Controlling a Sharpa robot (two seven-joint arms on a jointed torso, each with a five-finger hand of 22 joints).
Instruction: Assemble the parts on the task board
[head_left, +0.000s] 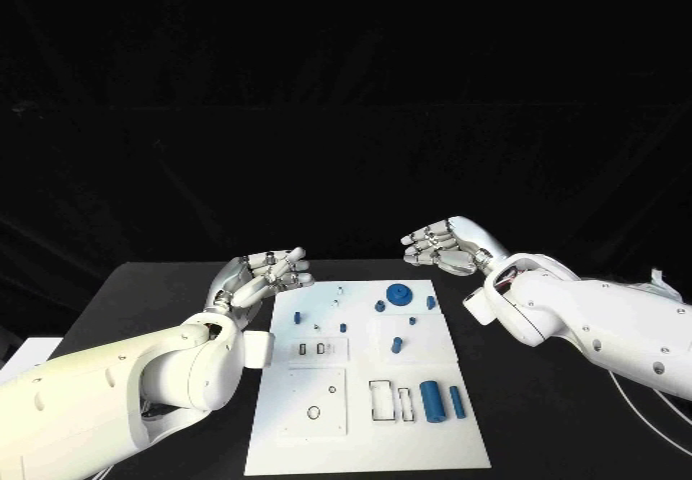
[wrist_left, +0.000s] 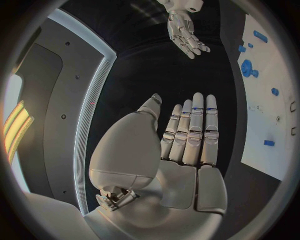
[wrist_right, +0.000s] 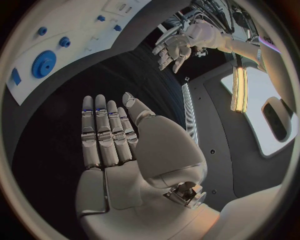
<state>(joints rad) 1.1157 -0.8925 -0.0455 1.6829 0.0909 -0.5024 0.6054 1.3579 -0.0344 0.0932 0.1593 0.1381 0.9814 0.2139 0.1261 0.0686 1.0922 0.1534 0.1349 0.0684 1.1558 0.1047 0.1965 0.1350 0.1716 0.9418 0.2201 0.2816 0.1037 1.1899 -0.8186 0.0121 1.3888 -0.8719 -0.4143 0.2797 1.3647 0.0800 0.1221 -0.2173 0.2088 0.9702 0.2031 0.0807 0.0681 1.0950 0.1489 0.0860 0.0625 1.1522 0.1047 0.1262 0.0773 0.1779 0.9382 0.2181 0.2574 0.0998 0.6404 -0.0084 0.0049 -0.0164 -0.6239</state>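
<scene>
**Hands empty at the board's far end**

Left hand (head_left: 270, 275), head view: fingers loosely spread, empty, beside the task board (head_left: 368, 440); right hand (head_left: 444, 246) likewise, nearer the blue gear (head_left: 398, 294).

Wrist views: flat palms; the parts (wrist_left: 247, 67) lie well apart.

The task board (head_left: 361, 440) is plain white, lying on a black bench (head_left: 173, 290). The parts on it are blue: a round gear (head_left: 398, 293) in a mid blue, two cylinders (head_left: 444, 402) and several small pegs (head_left: 397, 345). Both arms are white; the left hand (head_left: 267, 275) and right hand (head_left: 440, 245) are silver.
</scene>
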